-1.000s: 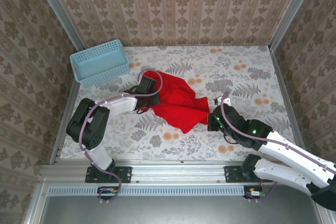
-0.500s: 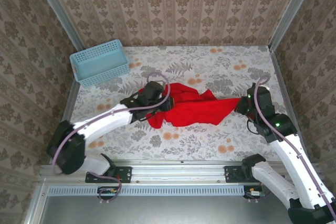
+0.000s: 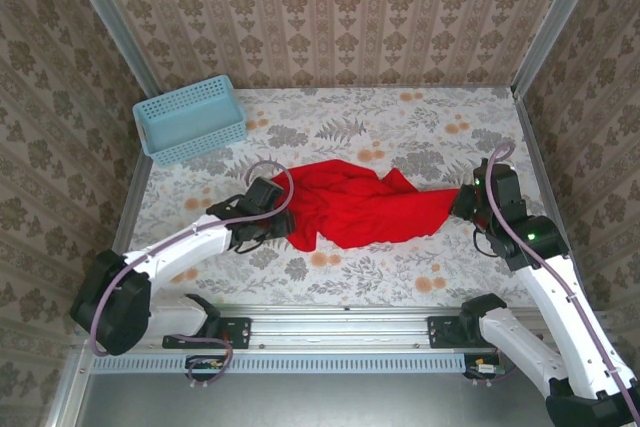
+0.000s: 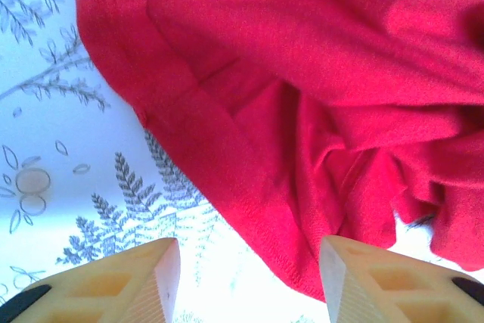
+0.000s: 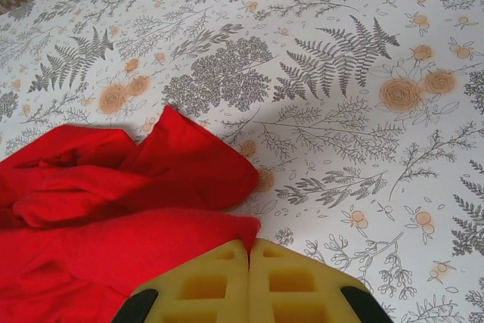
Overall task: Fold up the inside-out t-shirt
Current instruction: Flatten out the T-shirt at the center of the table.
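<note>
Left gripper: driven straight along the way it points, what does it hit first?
Most likely the inside-out t-shirt: its hemmed edge lies just ahead of the left gripper, jaws open, in the wrist view. Depth is unclear, so a downward tilt could meet the table first.

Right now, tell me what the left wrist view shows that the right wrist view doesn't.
Left wrist: the left end effector, fingers apart with nothing between them, and the stitched hem of the shirt just ahead of it. Right wrist: the right end effector, shut on a shirt edge, with a rumpled fold lying beyond it. Both: the red shirt on the floral table.
</note>
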Action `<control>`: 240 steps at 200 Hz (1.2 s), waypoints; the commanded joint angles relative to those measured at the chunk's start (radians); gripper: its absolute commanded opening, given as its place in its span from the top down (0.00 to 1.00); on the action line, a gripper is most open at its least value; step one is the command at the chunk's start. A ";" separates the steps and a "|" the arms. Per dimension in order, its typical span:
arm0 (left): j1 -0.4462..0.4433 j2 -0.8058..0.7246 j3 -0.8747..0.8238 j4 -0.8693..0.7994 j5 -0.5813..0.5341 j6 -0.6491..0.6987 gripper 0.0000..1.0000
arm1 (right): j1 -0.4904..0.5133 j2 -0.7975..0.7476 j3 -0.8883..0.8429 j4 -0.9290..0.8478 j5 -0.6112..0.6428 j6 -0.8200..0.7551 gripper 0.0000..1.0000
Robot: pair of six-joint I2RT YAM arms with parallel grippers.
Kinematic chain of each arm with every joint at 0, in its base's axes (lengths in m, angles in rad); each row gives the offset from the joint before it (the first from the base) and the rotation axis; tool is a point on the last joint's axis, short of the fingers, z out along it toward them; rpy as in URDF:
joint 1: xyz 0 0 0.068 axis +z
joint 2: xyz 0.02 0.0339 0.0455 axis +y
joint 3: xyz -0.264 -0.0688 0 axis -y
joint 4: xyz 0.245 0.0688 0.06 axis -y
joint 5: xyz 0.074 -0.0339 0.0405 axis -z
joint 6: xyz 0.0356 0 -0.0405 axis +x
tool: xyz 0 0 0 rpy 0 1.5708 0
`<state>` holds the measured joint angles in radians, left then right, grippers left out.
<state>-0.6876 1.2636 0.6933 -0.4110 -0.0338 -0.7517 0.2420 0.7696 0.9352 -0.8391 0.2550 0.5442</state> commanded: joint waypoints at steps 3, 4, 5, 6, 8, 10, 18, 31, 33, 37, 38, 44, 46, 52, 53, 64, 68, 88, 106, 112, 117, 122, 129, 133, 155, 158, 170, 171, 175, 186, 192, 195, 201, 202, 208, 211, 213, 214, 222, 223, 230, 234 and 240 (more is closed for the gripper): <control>-0.042 0.039 -0.019 -0.026 0.002 -0.054 0.45 | -0.006 0.000 0.007 -0.008 -0.016 -0.019 1.00; -0.045 0.043 -0.018 -0.025 0.002 -0.053 0.45 | -0.006 0.000 0.007 -0.008 -0.016 -0.019 1.00; -0.047 0.046 -0.017 -0.023 0.002 -0.053 0.45 | -0.005 0.000 0.007 -0.007 -0.018 -0.019 1.00; -0.049 0.049 -0.016 -0.022 0.001 -0.053 0.45 | -0.006 0.000 0.007 -0.007 -0.017 -0.019 1.00; -0.053 0.057 -0.013 -0.021 -0.001 -0.054 0.45 | -0.007 0.002 0.006 -0.007 -0.017 -0.019 1.00; -0.057 0.064 -0.009 -0.019 -0.001 -0.055 0.45 | -0.006 0.001 0.007 -0.006 -0.020 -0.020 1.00; -0.069 0.100 0.006 -0.013 0.001 -0.057 0.45 | -0.006 0.002 0.006 -0.004 -0.019 -0.021 1.00; -0.084 0.156 0.033 0.007 0.011 -0.061 0.45 | -0.005 0.003 0.008 -0.005 -0.021 -0.023 1.00; -0.086 0.167 0.037 0.010 0.012 -0.062 0.45 | -0.006 0.003 0.008 -0.005 -0.021 -0.024 1.00; -0.091 0.186 0.045 0.014 0.011 -0.063 0.45 | -0.005 0.003 0.009 -0.005 -0.020 -0.023 1.00; -0.093 0.191 0.047 0.015 0.010 -0.064 0.46 | -0.006 0.003 0.009 -0.005 -0.020 -0.024 1.00; -0.101 0.217 0.060 0.019 0.007 -0.063 0.46 | -0.006 0.001 0.011 -0.007 -0.019 -0.026 1.00; -0.103 0.229 0.065 0.019 0.006 -0.063 0.46 | -0.006 0.002 0.010 -0.008 -0.018 -0.027 1.00; -0.109 0.258 0.084 0.010 -0.004 -0.063 0.47 | -0.006 0.001 0.011 -0.011 -0.015 -0.029 1.00; -0.109 0.262 0.088 0.008 -0.006 -0.064 0.47 | -0.006 0.000 0.010 -0.011 -0.014 -0.029 1.00; -0.114 0.317 0.116 -0.017 -0.026 -0.064 0.50 | -0.007 -0.005 0.009 -0.014 -0.007 -0.033 1.00; -0.114 0.331 0.124 -0.018 -0.033 -0.062 0.51 | -0.007 -0.007 0.008 -0.015 -0.006 -0.034 1.00; -0.113 0.367 0.134 -0.013 -0.070 -0.055 0.62 | -0.007 -0.013 0.008 -0.021 0.008 -0.039 1.00; -0.103 0.368 0.138 -0.005 -0.087 -0.034 0.78 | -0.014 -0.007 0.019 -0.032 0.029 -0.049 1.00; -0.095 0.357 0.133 0.001 -0.089 -0.026 0.85 | -0.021 -0.002 0.028 -0.040 0.036 -0.054 1.00; -0.087 0.341 0.125 0.008 -0.090 -0.015 0.90 | -0.031 0.004 0.037 -0.048 0.039 -0.058 1.00; -0.078 0.318 0.117 0.013 -0.097 -0.007 0.95 | -0.041 0.007 0.046 -0.055 0.041 -0.063 1.00; -0.062 0.275 0.103 0.017 -0.109 0.009 1.00 | -0.060 0.013 0.063 -0.063 0.039 -0.072 1.00; -0.051 0.245 0.095 0.020 -0.116 0.020 1.00 | -0.070 0.016 0.073 -0.067 0.034 -0.077 1.00; 0.011 0.041 0.067 0.007 -0.144 0.098 1.00 | -0.128 0.042 0.127 -0.092 -0.001 -0.099 1.00; 0.017 0.012 0.067 0.003 -0.148 0.111 1.00 | -0.135 0.045 0.134 -0.096 -0.005 -0.100 1.00; 0.027 -0.118 0.068 -0.020 -0.170 0.160 1.00 | -0.156 0.057 0.155 -0.111 -0.013 -0.104 1.00; 0.028 -0.127 0.069 -0.024 -0.173 0.164 1.00 | -0.157 0.057 0.156 -0.111 -0.013 -0.104 1.00; 0.028 -0.169 0.073 -0.036 -0.186 0.177 1.00 | -0.164 0.058 0.163 -0.117 -0.012 -0.104 1.00; 0.032 -0.284 0.075 -0.065 -0.218 0.209 1.00 | -0.183 0.057 0.181 -0.136 0.001 -0.110 1.00; 0.036 -0.343 0.072 -0.076 -0.225 0.227 1.00 | -0.197 0.053 0.191 -0.146 0.011 -0.115 1.00; 0.039 -0.367 0.070 -0.082 -0.227 0.235 1.00 | -0.206 0.051 0.196 -0.151 0.015 -0.120 1.00; 0.047 -0.418 0.070 -0.092 -0.228 0.248 1.00 | -0.223 0.044 0.205 -0.157 0.016 -0.128 1.00; 0.048 -0.424 0.070 -0.093 -0.229 0.250 1.00 | -0.223 0.044 0.205 -0.157 0.016 -0.128 1.00; 0.057 -0.467 0.071 -0.103 -0.226 0.264 1.00 | -0.243 0.038 0.217 -0.161 0.015 -0.137 1.00; 0.062 -0.485 0.073 -0.108 -0.222 0.272 1.00 | -0.249 0.035 0.222 -0.163 0.015 -0.140 1.00; 0.065 -0.500 0.073 -0.111 -0.221 0.277 1.00 | -0.253 0.033 0.225 -0.164 0.017 -0.142 1.00; 0.067 -0.505 0.074 -0.111 -0.220 0.279 1.00 | -0.254 0.032 0.227 -0.165 0.017 -0.142 1.00; 0.080 -0.550 0.083 -0.121 -0.213 0.300 1.00 | -0.259 0.030 0.244 -0.173 0.021 -0.138 1.00; 0.082 -0.554 0.085 -0.123 -0.212 0.302 1.00 | -0.259 0.030 0.244 -0.173 0.021 -0.138 1.00; 0.091 -0.591 0.093 -0.125 -0.208 0.320 1.00 | -0.262 0.027 0.259 -0.178 0.021 -0.130 1.00; 0.097 -0.611 0.097 -0.126 -0.206 0.330 1.00 | -0.264 0.025 0.269 -0.180 0.023 -0.124 1.00; 0.105 -0.644 0.102 -0.121 -0.208 0.344 1.00 | -0.268 0.020 0.285 -0.185 0.027 -0.117 1.00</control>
<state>-0.6144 0.7078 0.7628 -0.4793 -0.2142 -0.5171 -0.0105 0.8162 1.1469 -0.9764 0.2539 0.4393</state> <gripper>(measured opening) 0.054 0.064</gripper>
